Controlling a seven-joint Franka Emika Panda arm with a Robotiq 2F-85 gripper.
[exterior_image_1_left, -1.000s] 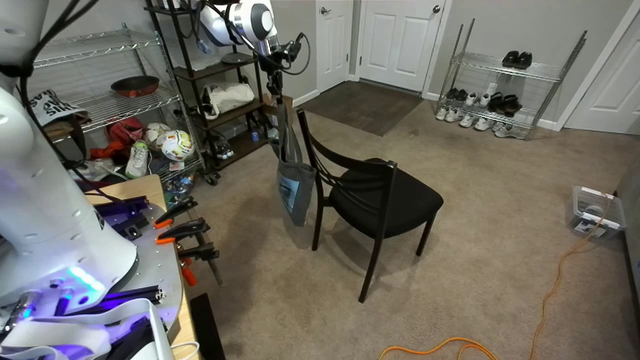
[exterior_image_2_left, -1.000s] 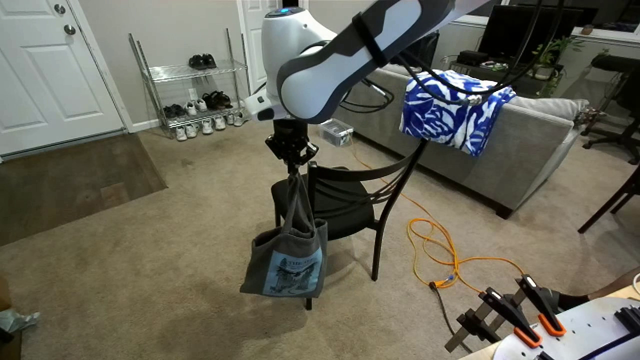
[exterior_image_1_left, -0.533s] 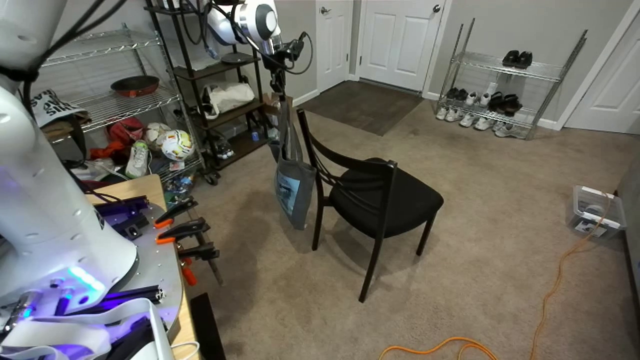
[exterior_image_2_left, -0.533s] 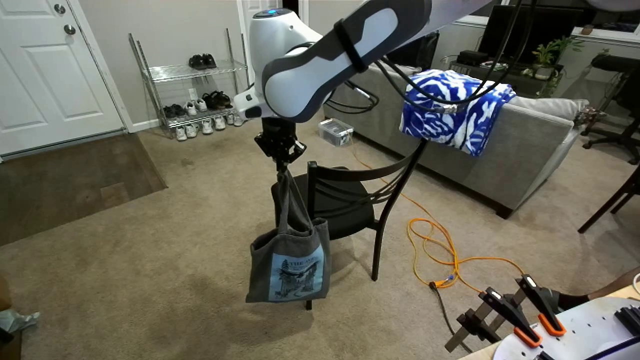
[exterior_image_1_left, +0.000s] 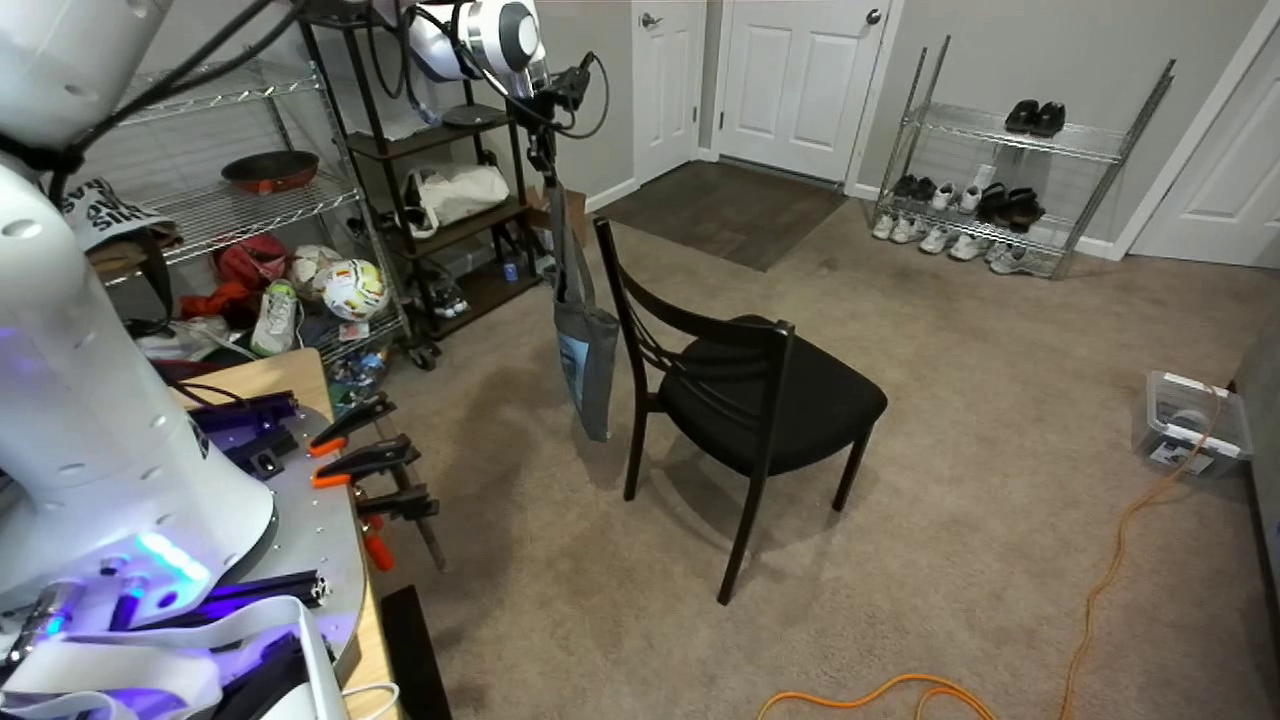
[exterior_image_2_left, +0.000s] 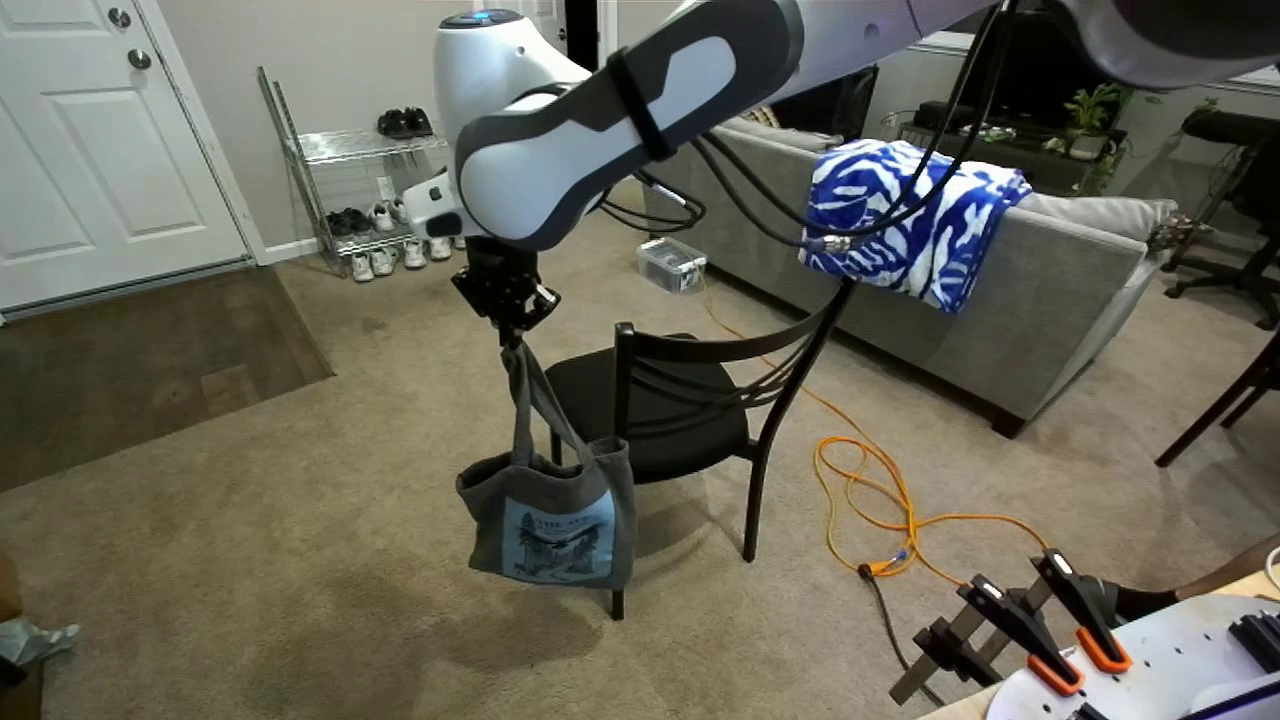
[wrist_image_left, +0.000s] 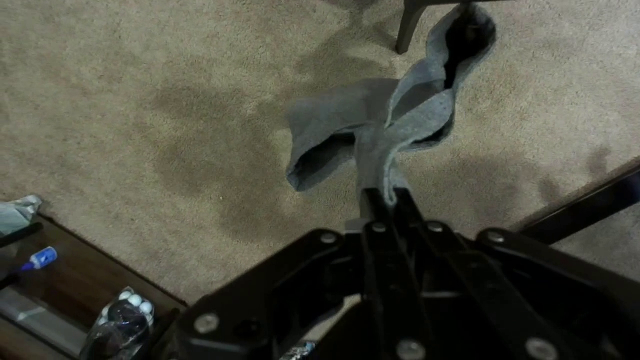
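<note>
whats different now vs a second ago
In an exterior view, the gripper has moved toward the picture's left, away from the chair, carrying the gray tote bag with it. Nothing was newly grasped or let go: it still holds the bag's strap. The chair and sofa stayed put.

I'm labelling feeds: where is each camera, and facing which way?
Exterior view: raised beside the robot's base, facing chair and doors; base, arm, gripper show.
Exterior view: raised near the clamps, facing chair and sofa; arm, gripper show.
Wrist view: above the bag, facing down; the gripper and bag show.
Both exterior views share the chair and bag.
</note>
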